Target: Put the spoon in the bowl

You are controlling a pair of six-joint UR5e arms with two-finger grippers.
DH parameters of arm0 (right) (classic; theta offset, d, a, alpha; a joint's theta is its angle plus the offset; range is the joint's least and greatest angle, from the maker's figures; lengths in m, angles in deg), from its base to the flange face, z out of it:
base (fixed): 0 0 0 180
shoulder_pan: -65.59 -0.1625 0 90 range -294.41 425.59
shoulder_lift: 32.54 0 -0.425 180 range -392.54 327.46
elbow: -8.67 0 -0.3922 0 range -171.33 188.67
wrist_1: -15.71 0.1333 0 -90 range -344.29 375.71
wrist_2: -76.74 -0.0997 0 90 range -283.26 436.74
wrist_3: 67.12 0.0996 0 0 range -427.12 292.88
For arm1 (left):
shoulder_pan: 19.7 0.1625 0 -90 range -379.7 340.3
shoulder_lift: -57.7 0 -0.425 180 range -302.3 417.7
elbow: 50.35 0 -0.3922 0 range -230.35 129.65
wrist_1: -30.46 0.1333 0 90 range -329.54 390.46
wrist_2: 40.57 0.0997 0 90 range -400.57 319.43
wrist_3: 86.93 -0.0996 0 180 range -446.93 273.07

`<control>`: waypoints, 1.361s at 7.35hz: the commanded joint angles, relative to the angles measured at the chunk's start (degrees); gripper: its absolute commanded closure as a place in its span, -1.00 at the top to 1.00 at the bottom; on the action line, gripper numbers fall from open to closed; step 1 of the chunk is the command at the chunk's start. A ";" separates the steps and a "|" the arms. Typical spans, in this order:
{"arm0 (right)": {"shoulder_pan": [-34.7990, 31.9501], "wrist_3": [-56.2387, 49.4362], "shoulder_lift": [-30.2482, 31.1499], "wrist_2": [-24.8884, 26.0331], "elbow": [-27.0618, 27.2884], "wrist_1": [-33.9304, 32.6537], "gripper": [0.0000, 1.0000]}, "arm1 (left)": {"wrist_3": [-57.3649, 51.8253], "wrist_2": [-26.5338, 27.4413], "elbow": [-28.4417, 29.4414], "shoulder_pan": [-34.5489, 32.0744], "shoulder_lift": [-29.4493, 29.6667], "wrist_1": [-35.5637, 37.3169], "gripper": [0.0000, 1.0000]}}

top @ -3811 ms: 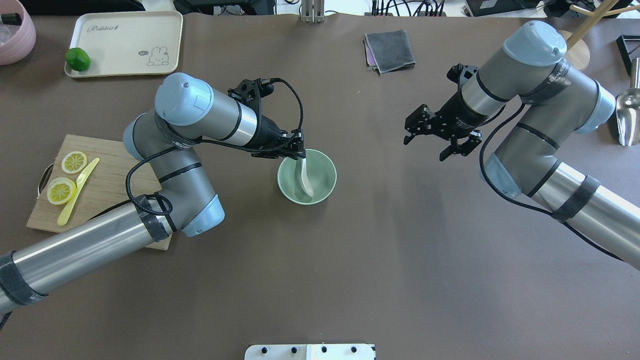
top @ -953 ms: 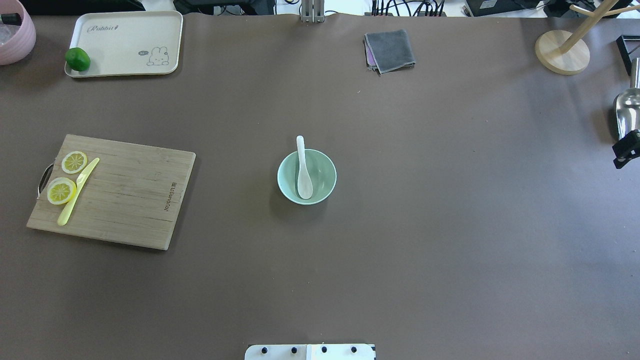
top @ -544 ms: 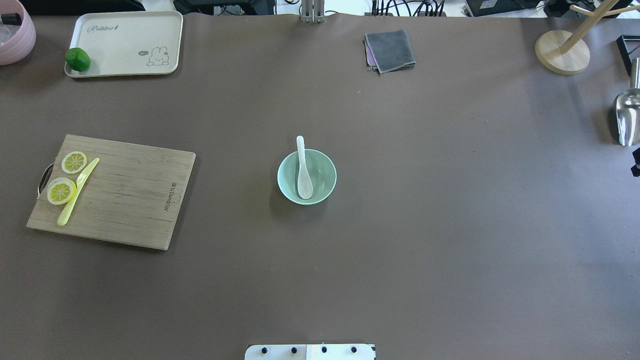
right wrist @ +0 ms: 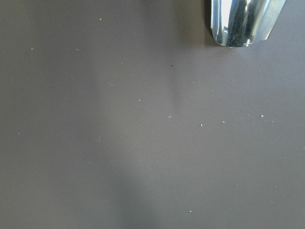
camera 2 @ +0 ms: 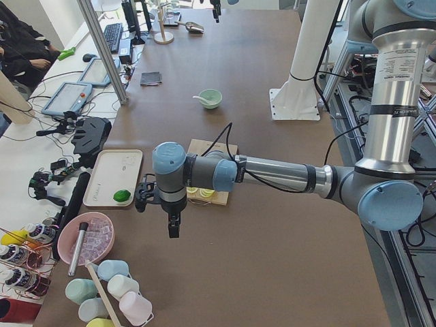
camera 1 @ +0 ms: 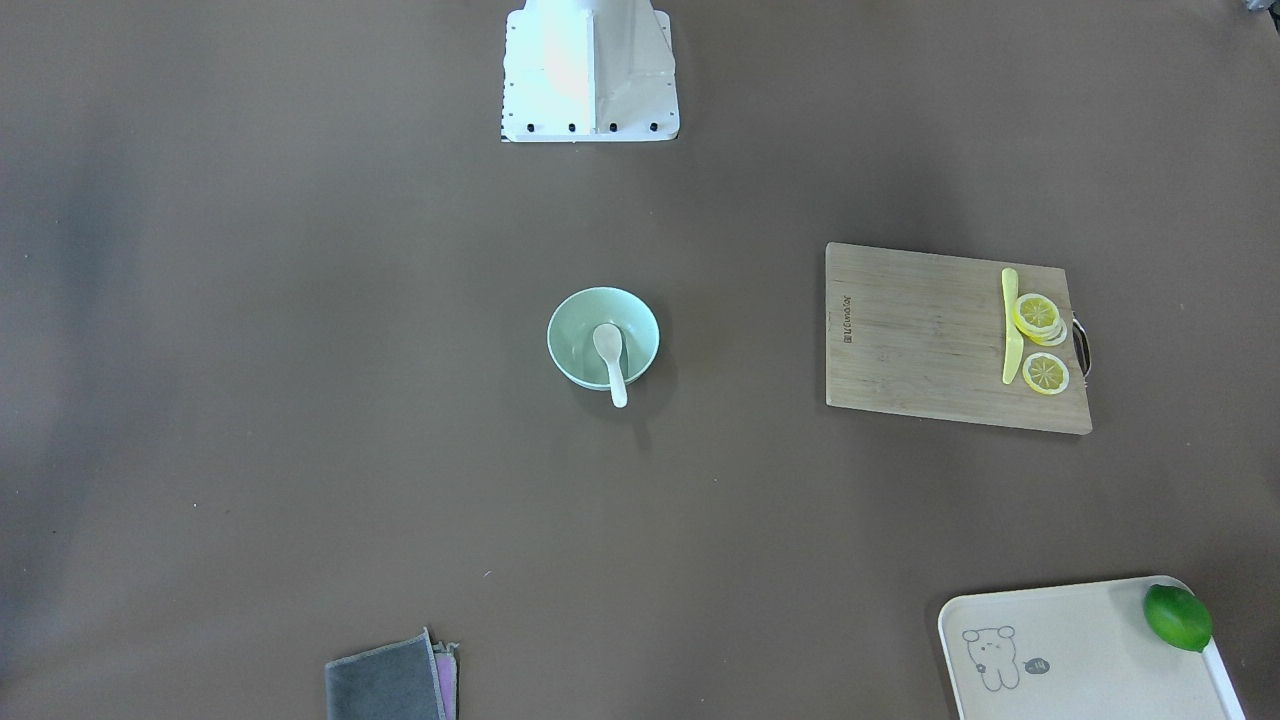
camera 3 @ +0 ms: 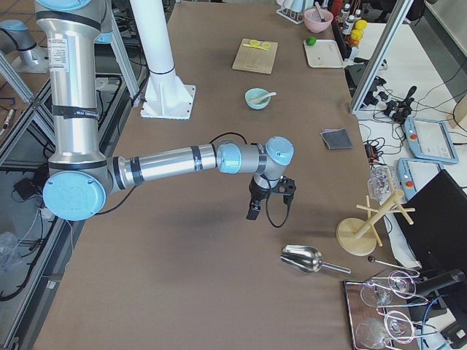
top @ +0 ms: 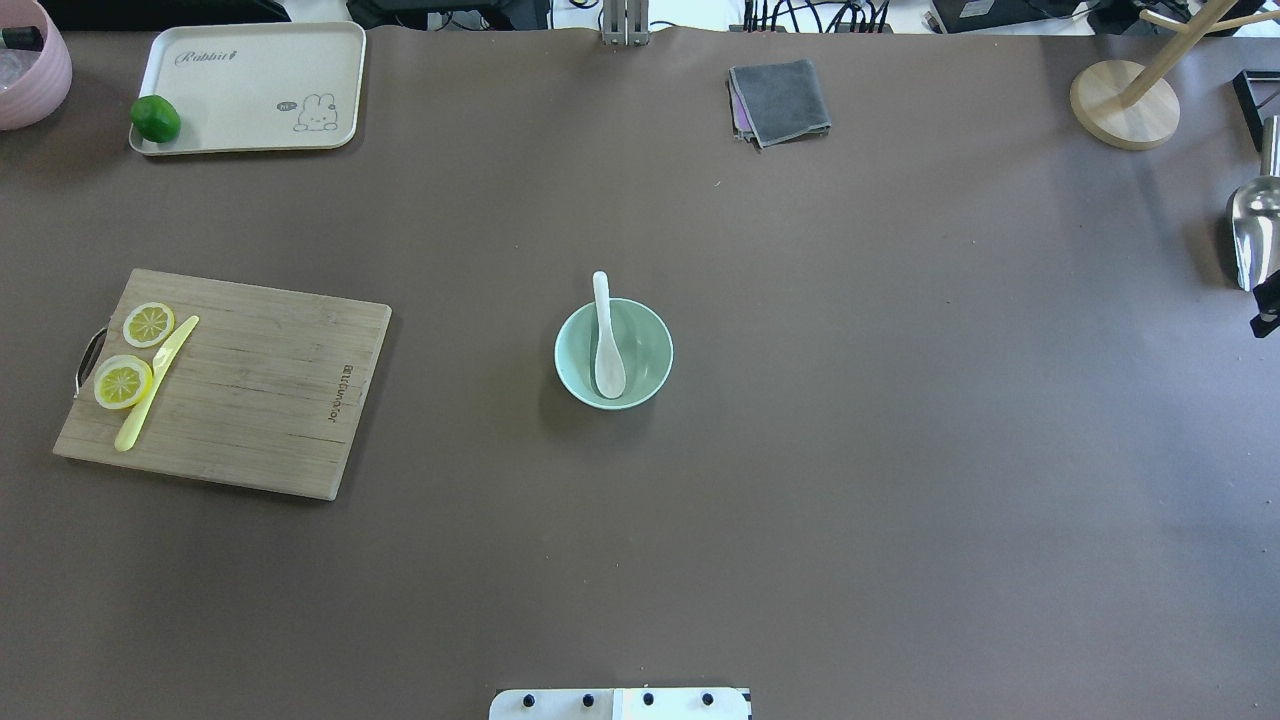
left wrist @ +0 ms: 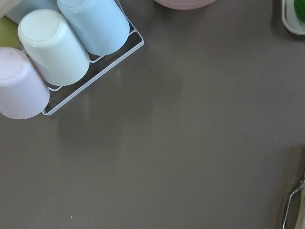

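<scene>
The white spoon (top: 608, 368) lies in the mint-green bowl (top: 646, 350) at the table's middle, scoop down inside, handle resting on the far rim and sticking out past it. Both also show in the front-facing view: spoon (camera 1: 608, 346), bowl (camera 1: 575, 345). Nothing holds the spoon. My left gripper (camera 2: 173, 228) hangs over the table's left end near the tray, far from the bowl; it is open. My right gripper (camera 3: 253, 212) hangs over the right end near the metal scoop; only a black sliver (top: 1266, 319) shows overhead, but it is open.
A wooden cutting board (top: 250, 390) with lemon slices and a yellow knife (top: 155, 385) lies at the left. A tray (top: 255, 85) with a lime (top: 155, 118), a grey cloth (top: 780, 100), a wooden stand (top: 1124, 104) and a metal scoop (top: 1255, 230) line the edges. Cups (left wrist: 52, 47) stand in a rack.
Earlier my left gripper held the spoon's handle over the bowl. Both arms have since drawn back to the table's ends, and the spoon rests free in the bowl.
</scene>
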 commanded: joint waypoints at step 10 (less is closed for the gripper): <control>-2.03 -6.30 -0.27 -0.51 -4.12 0.42 1.00 | -0.54 0.44 0.96 0.09 2.29 -0.08 0.95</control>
